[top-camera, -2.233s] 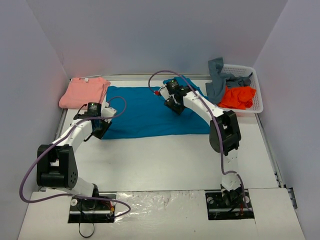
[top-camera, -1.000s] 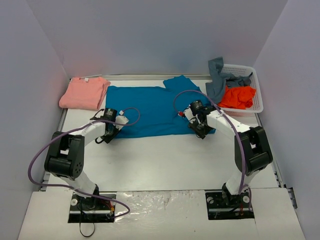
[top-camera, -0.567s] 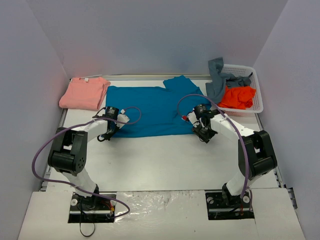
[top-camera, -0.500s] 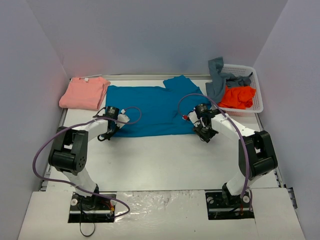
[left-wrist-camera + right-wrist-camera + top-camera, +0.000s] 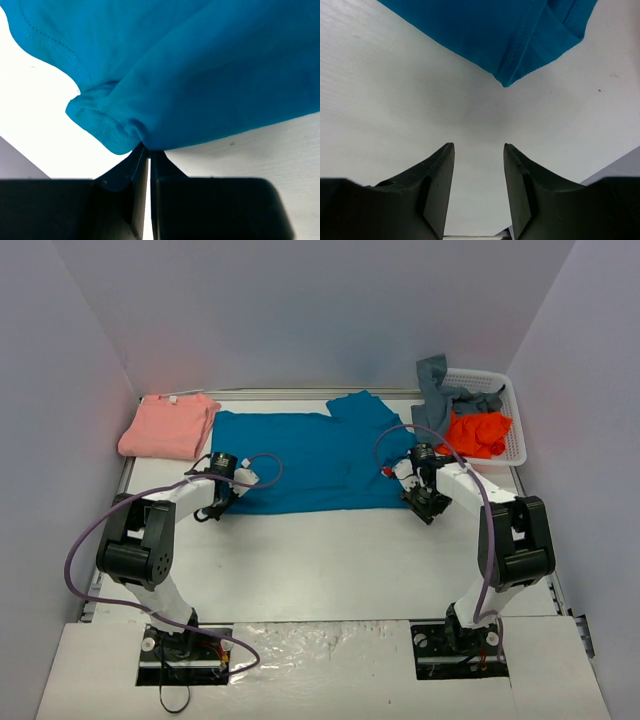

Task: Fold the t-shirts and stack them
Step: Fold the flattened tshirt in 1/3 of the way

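Note:
The teal-blue t-shirt (image 5: 300,460) lies spread flat across the back of the table, one sleeve (image 5: 362,407) folded up at its far edge. My left gripper (image 5: 213,502) is at the shirt's near left corner. In the left wrist view its jaws (image 5: 147,150) are shut on the bunched teal hem (image 5: 107,132). My right gripper (image 5: 428,505) hovers open just off the shirt's near right corner (image 5: 507,80), with only bare table between its fingers (image 5: 477,147). A folded salmon-pink t-shirt (image 5: 168,425) rests at the back left.
A white lattice basket (image 5: 512,410) stands at the back right, holding a bright orange t-shirt (image 5: 478,433) and a grey-blue one (image 5: 438,400) that drapes over its rim. Walls close in the table on three sides.
My left gripper has closed on the teal shirt's near left corner. My right arm has slid right along the shirt's near edge to its right corner, jaws still open.

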Tool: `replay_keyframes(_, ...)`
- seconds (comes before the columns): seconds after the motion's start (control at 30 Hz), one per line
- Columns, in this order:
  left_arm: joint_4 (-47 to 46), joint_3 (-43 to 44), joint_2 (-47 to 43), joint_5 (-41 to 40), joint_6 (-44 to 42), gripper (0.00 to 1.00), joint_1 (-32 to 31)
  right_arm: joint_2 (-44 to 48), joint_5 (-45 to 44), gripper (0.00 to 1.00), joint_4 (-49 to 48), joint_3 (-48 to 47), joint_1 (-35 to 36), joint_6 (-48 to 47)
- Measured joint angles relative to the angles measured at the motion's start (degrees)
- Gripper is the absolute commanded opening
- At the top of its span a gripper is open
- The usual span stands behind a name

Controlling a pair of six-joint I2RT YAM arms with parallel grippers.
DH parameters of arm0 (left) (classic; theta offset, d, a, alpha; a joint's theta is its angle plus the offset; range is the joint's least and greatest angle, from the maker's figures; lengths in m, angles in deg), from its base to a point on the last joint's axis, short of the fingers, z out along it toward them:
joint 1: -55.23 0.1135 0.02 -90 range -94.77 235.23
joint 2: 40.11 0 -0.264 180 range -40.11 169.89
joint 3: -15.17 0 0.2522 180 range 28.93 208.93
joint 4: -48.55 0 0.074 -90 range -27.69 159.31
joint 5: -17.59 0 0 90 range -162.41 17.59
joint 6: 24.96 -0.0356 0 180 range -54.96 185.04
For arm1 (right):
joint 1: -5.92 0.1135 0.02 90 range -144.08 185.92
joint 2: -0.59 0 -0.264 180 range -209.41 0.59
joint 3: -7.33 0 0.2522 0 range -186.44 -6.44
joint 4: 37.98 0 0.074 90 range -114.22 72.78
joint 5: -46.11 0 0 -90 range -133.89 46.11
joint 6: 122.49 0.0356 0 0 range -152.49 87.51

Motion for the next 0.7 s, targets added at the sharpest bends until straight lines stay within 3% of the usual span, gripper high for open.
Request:
replay_keyframes(0.33, 0.6, -0.2, -0.5, 1.1, 0.2, 0.02, 0.1, -9.7, 4.2, 0.39, -0.4, -5.9, -3.9, -2.6)
replay_keyframes(0.7, 0.9, -0.8, -1.1, 1.4, 0.3, 0.02, 0.0, -14.4, 7.2, 0.39, -1.1, -11.8, -4.2, -3.1)
